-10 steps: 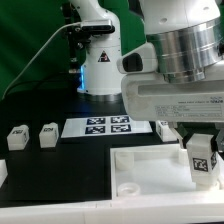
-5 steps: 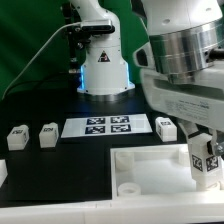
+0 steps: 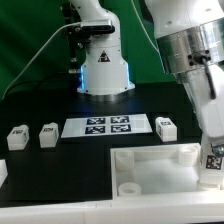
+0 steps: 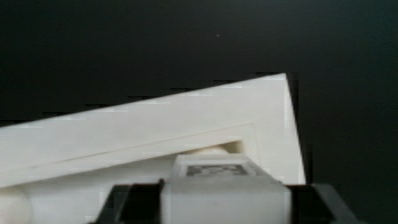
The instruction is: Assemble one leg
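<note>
My gripper (image 3: 212, 166) is shut on a leg (image 3: 213, 157), a small white block with a black-and-white tag. It holds the leg upright at the right corner of the white tabletop (image 3: 150, 162) in the exterior view. In the wrist view the leg (image 4: 217, 185) sits between the dark fingers (image 4: 128, 205) of the gripper (image 4: 217, 203), over a corner of the tabletop (image 4: 160, 135). Whether the leg touches the tabletop is hidden. Three more legs stand on the black table: two at the exterior view's left (image 3: 17, 137) (image 3: 47, 134), one beside the marker board (image 3: 166, 127).
The marker board (image 3: 108, 127) lies behind the tabletop. The arm's base (image 3: 100, 62) stands at the back. A white piece (image 3: 3, 172) shows at the exterior view's left edge. The tabletop has a hole near its front left corner (image 3: 130, 187).
The arm has swung to the exterior view's right and tilted. The held leg has gone with it, right and a little down, to the tabletop's right corner.
</note>
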Robot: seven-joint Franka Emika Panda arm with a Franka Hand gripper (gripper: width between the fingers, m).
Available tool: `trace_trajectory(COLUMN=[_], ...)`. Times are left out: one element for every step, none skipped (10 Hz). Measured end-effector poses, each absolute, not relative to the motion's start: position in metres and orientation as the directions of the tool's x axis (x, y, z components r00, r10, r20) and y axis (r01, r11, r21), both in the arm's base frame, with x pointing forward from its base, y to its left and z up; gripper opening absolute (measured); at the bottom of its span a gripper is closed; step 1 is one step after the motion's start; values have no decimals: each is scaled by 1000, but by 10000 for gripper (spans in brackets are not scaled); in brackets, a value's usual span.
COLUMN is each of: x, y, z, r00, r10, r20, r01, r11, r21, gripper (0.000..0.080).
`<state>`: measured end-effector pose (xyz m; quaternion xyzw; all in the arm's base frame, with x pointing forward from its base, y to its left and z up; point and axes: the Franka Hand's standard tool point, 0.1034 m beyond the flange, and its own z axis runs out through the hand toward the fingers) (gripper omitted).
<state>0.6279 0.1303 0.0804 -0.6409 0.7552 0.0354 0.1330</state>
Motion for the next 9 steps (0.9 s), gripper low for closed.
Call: trace_trajectory(x=[628, 627, 626, 623, 620, 619, 619, 619, 621], y=[131, 131, 131, 129, 127, 122, 120, 122, 121], z=[80, 80, 79, 78, 77, 76, 76, 77, 77], r00=[-142, -115, -41, 20, 160, 325, 450, 589, 665], r10=[-959, -963, -971, -972, -963, -924, -873, -793, -734], r20=[-246, -243, -234, -232, -219, -200, -188, -159, -142], r01=[-978, -981, -988, -992, -983, -944, -893, -808, -747], r11=[175, 148, 74, 8, -136, -305, -436, -580, -653], r21=[-117, -123, -133, -122, -121, -124, -110, -100, -123], gripper=[295, 386, 525, 610, 610, 641, 647, 647, 649])
